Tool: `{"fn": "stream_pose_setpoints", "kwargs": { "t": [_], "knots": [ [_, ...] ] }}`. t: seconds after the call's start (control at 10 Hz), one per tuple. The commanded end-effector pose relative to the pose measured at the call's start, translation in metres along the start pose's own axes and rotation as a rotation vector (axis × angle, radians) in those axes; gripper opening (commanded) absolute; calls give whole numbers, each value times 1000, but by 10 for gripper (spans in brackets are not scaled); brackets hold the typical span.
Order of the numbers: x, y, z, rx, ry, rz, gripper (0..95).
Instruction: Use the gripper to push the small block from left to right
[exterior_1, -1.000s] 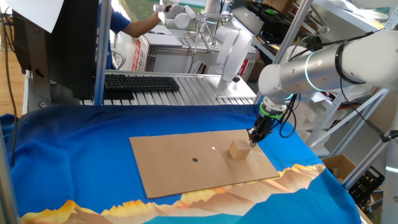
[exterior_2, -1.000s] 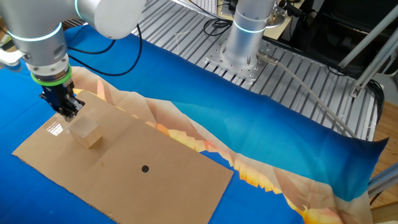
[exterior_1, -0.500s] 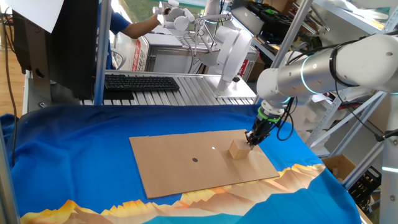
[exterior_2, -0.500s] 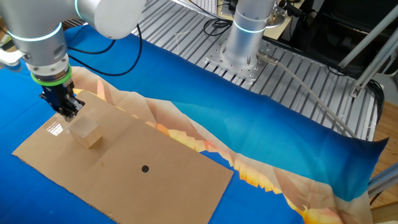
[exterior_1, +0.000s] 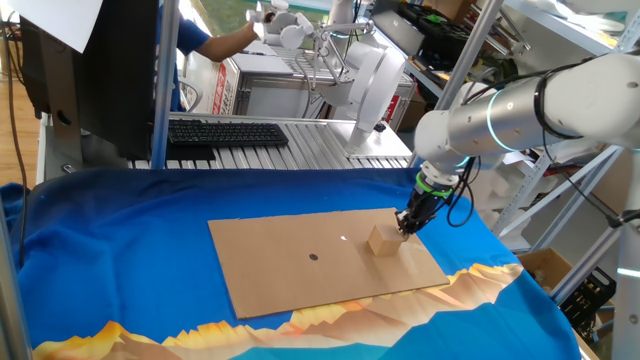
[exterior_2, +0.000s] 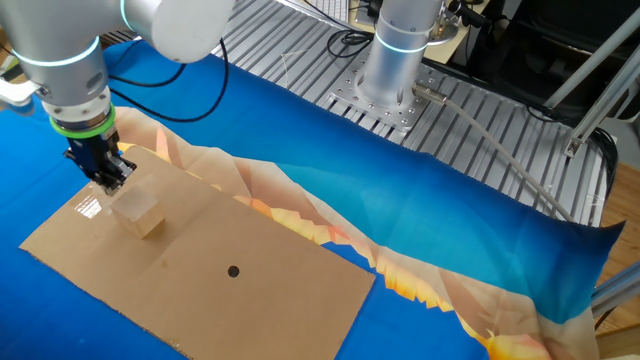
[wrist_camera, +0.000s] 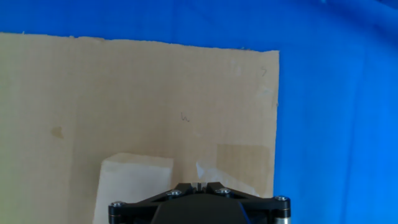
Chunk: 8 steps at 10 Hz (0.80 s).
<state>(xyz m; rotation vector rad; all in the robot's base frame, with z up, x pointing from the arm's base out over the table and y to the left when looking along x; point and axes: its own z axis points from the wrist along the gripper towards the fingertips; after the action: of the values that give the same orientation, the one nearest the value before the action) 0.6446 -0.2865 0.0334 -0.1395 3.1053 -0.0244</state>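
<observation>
My end effector (exterior_1: 404, 226) sits low over the cardboard sheet (exterior_1: 300, 270), its narrow black fingers drawn together with nothing between them, the two tips meeting in a thin seam in the hand view (wrist_camera: 200, 185); I read it as closed and empty. The small block (exterior_1: 383, 240) lies on the sheet right beside those tips, at about 8 o'clock from them in one fixed view; from the other fixed view the end effector (exterior_2: 108, 180) stands at about 11 o'clock of the small block (exterior_2: 137, 212), seemingly touching its upper edge, though I cannot confirm contact. In the hand view the block (wrist_camera: 134, 186) fills the lower left, with the sheet's corner (wrist_camera: 267, 93) at 2 o'clock. A blue cloth (exterior_2: 480, 200) covers the bench; a small dark spot (exterior_2: 232, 271) marks the sheet.
</observation>
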Motion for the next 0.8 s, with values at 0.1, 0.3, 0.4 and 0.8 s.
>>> {"fn": "stream_pose_setpoints", "kwargs": {
  "t": [0.1,0.3,0.4,0.8],
  "knots": [
    [0,1,-2,3,2,5,0],
    [0,5,-7,7,3,11,0],
    [0,6,-7,7,4,12,0],
    [-3,10,-3,10,5,14,0]
  ]
}}
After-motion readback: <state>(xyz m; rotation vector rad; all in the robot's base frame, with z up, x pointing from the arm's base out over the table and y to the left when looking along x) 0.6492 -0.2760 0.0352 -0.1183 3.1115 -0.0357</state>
